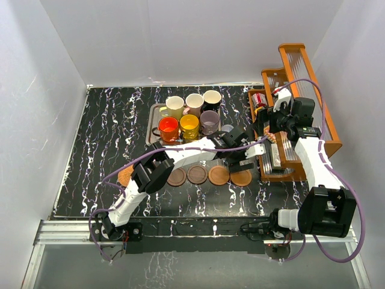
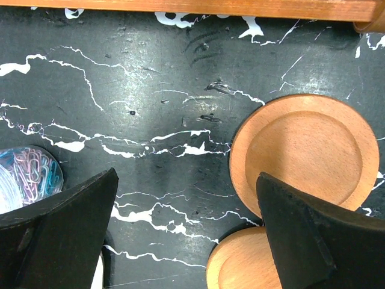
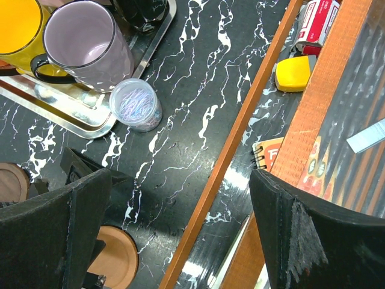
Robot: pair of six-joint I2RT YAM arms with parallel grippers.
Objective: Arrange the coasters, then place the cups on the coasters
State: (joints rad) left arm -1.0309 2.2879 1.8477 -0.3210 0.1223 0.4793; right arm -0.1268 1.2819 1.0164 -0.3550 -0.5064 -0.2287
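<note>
The black marbled bench (image 1: pixel 108 132) carries a wooden rack (image 1: pixel 291 47) on the right side of the top view and a steel tray (image 1: pixel 154 118) at upper centre. All six mugs (image 1: pixel 189 125) stand packed together in the tray, none yet on a coaster. The left arm reaches diagonally across the lower centre. The left pincer (image 2: pixel 186 192) is released and empty, hanging low over the bench with one finger above the light wooden coaster (image 2: pixel 304 150) at the right end of the row. The right pincer (image 3: pixel 180 192), also released and holding nothing, hovers over the bench edge of the rack. Four smooth wooden coasters (image 1: pixel 197 174) lie in a close row below the tray. A wicker coaster (image 1: pixel 125 176) shows at lower left, half hidden by the arm, and I cannot find a sixth. A small jar of paper clips (image 3: pixel 137 103) sits just beside the tray corner near the purple-grey mug (image 3: pixel 90 45). The risks, as I judge them:

- A low finger or forearm could drag the row out of line.
- Wide fingers going into the crowded tray could knock a neighbouring mug.
- Either arm could tip the jar or catch the rack.
</note>
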